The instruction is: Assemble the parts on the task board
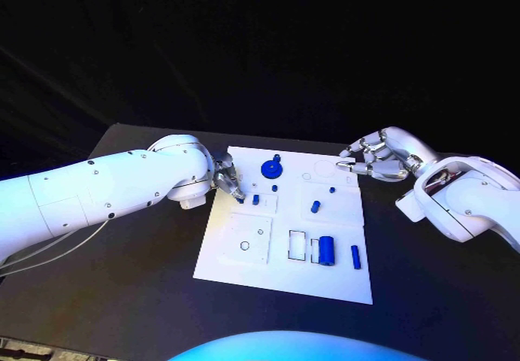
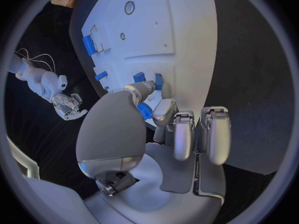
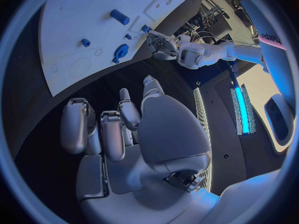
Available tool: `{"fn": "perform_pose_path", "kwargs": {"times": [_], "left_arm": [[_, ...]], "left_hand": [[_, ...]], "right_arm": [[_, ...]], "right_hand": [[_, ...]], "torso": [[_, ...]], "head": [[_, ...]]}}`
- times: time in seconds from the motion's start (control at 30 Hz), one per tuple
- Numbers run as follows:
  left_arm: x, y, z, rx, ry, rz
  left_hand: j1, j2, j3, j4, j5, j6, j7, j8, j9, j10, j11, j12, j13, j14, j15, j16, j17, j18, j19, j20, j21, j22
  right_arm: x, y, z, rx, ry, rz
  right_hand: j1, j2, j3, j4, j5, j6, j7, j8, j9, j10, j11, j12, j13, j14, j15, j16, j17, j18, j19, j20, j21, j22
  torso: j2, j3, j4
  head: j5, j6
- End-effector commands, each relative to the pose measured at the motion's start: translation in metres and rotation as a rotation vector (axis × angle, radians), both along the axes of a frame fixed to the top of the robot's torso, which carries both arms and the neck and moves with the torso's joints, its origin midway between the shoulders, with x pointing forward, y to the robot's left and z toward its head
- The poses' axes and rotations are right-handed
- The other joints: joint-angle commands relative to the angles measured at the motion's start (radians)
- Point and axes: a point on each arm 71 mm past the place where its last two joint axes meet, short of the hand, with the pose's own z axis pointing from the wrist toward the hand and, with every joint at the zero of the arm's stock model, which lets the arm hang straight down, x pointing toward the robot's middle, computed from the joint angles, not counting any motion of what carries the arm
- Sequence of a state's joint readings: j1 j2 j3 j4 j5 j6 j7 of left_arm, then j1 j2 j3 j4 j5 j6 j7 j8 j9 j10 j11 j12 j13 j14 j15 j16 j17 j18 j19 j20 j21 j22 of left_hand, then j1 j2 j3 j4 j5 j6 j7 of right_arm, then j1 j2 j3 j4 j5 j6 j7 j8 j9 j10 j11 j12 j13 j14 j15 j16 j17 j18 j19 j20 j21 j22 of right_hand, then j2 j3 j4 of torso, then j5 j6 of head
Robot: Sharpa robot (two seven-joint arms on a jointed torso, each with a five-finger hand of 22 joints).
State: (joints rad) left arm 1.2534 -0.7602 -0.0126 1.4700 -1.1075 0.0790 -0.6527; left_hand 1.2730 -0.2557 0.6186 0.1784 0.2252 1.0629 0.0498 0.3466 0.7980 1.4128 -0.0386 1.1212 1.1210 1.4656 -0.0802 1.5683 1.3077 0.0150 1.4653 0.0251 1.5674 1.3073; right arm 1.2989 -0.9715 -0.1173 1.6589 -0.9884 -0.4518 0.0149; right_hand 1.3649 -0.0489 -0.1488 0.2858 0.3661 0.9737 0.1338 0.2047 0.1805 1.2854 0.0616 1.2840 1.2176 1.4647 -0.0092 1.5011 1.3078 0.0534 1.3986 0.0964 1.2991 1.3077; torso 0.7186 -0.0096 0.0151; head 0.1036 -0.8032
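Several blue parts [image 1: 326,249] lie on task board [image 1: 244,267]. We judge pick-up step in hand: left hand [image 1: 228,179] fingertips at small part [image 1: 255,199], grasp uncertain. Right hand [image 1: 378,158] curled, holding nothing. Next: secure pinch.

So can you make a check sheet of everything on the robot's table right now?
Surface: black table, with the white task board in its middle.
Job's things: blue parts on the board: a round part at the far edge, a thick cylinder and a thin bar at the near right, small pieces mid-board.
Clutter: nothing seen.
Hands: left hand at the board's left edge, fingers pointing down by a small blue piece; whether it holds it, cannot tell. Right hand beyond the far right corner, fingers curled, nothing in them.
Cables: grey cables under the left arm.
Surroundings: dark.
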Motion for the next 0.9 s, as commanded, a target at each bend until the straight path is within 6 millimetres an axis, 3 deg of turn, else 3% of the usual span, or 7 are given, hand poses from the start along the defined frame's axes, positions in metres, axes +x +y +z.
{"fn": "perform_pose_path", "kwargs": {"times": [0.03,0.9], "left_arm": [[-0.002,0.0003,-0.0028,0.026,0.025,-0.01],[-0.004,-0.0005,-0.0041,0.026,0.052,-0.004]], "left_hand": [[0.002,0.007,0.103,-0.105,0.004,0.024,-0.016,0.005,0.003,0.005,-0.001,0.006,0.002,0.105,-0.008,0.002,0.263,-0.015,0.106,-0.007,0.003,0.263],[-0.035,0.004,0.091,-0.095,0.002,0.051,-0.038,0.029,0.029,0.027,-0.018,0.023,0.016,0.105,-0.021,0.002,0.263,-0.015,0.106,-0.013,0.003,0.263]], "right_arm": [[-0.0008,0.0014,-0.0004,-0.008,-0.002,0.019],[-0.0012,0.0005,-0.0004,-0.009,-0.001,0.017]], "right_hand": [[-0.009,0.003,-0.004,0.001,0.006,-0.008,0.002,0.004,0.001,0.002,-0.006,-0.001,-0.001,0.069,-0.006,-0.005,0.112,0.017,0.0,-0.003,-0.006,0.049],[-0.01,0.004,-0.006,0.001,0.008,-0.008,0.002,0.004,0.001,0.002,-0.006,0.0,-0.001,0.069,-0.006,-0.006,0.111,0.017,0.0,-0.003,-0.006,0.049]], "torso": [[0.0,0.0003,-0.0003],[0.0,-0.0002,0.0007]], "head": [[0.0,-0.001],[-0.002,-0.005]]}}
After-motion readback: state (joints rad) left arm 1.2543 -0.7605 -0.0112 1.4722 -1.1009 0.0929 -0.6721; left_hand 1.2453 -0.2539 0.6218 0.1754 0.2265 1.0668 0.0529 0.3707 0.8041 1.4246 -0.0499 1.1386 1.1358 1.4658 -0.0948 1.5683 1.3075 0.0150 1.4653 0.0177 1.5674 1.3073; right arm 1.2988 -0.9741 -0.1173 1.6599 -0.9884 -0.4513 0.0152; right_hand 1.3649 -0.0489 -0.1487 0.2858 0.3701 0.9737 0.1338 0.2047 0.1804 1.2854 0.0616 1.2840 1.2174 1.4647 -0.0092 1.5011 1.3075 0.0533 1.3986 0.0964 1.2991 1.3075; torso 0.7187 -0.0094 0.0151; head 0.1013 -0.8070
